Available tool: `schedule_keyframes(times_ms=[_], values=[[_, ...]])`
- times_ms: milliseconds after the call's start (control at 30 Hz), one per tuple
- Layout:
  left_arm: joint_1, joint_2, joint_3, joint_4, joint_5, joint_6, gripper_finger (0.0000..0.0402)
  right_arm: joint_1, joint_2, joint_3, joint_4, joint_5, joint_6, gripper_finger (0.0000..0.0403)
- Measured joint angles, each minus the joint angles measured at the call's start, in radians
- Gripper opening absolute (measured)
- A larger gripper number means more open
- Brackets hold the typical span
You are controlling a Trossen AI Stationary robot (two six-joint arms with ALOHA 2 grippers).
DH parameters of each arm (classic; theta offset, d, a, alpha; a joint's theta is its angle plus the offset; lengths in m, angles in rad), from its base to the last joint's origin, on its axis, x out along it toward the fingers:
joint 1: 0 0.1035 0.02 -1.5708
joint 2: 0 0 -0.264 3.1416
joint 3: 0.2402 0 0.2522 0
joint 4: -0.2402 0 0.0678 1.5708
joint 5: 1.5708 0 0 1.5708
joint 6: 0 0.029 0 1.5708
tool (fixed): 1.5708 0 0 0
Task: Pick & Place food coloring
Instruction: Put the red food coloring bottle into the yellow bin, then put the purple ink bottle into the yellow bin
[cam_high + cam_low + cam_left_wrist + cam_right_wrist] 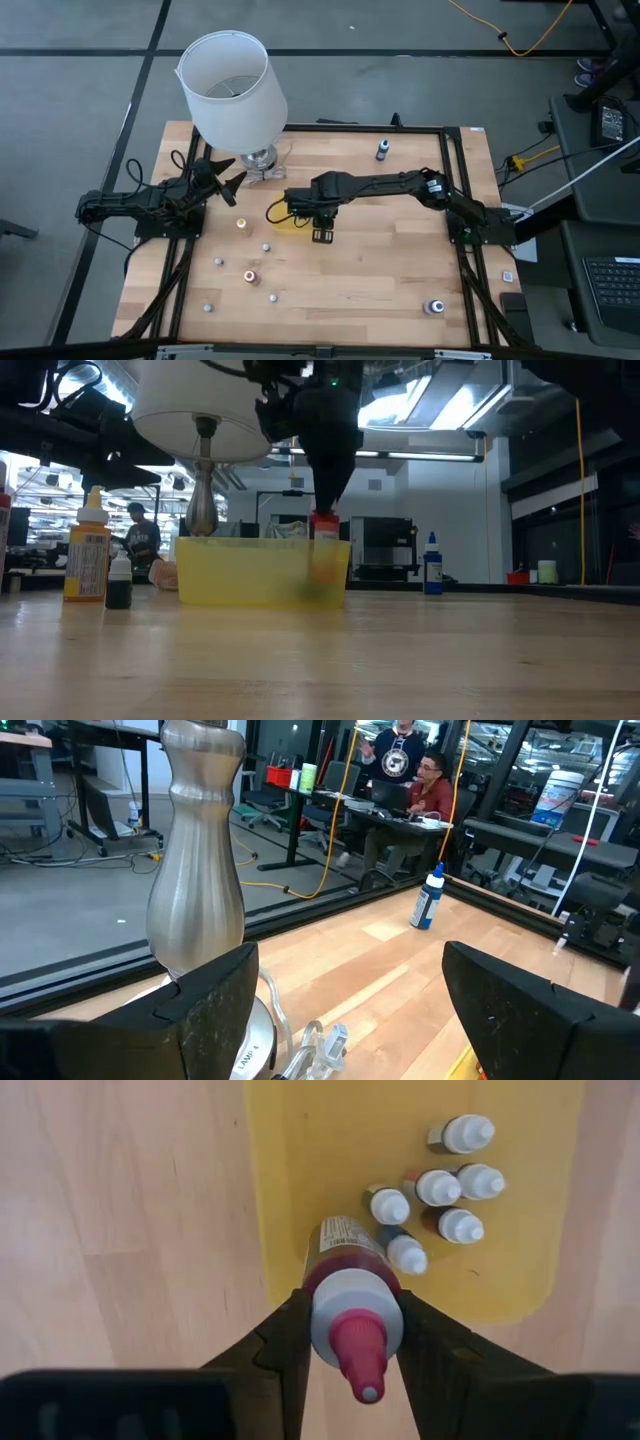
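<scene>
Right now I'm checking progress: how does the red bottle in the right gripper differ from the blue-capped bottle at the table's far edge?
The red bottle hangs clamped in the right gripper over the yellow tray; the blue-capped bottle stands free on the table. One has a red tip, the other blue. Both are upright.

High view straight down over wooden desk (pixel 380 250); low view level at desk height; both share flat yellow plastic tray (pixel 250 575), right wrist close above it.

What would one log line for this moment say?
right gripper: holds red bottle above yellow tray | tray: six bottles | left gripper: open, beside lamp
</scene>
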Motion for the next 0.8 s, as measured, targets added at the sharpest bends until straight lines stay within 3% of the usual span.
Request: schedule_keyframes(times_ms=[333, 800], values=[[0.000, 0.000, 0.000, 0.000, 0.000, 0.000, 0.0312, -0.002, 0.023, -0.001, 0.034, -0.033, -0.031, 0.0135], [0.000, 0.000, 0.000, 0.000, 0.000, 0.000, 0.0312, -0.008, 0.020, 0.003, 0.010, -0.042, -0.020, 0.0205]])
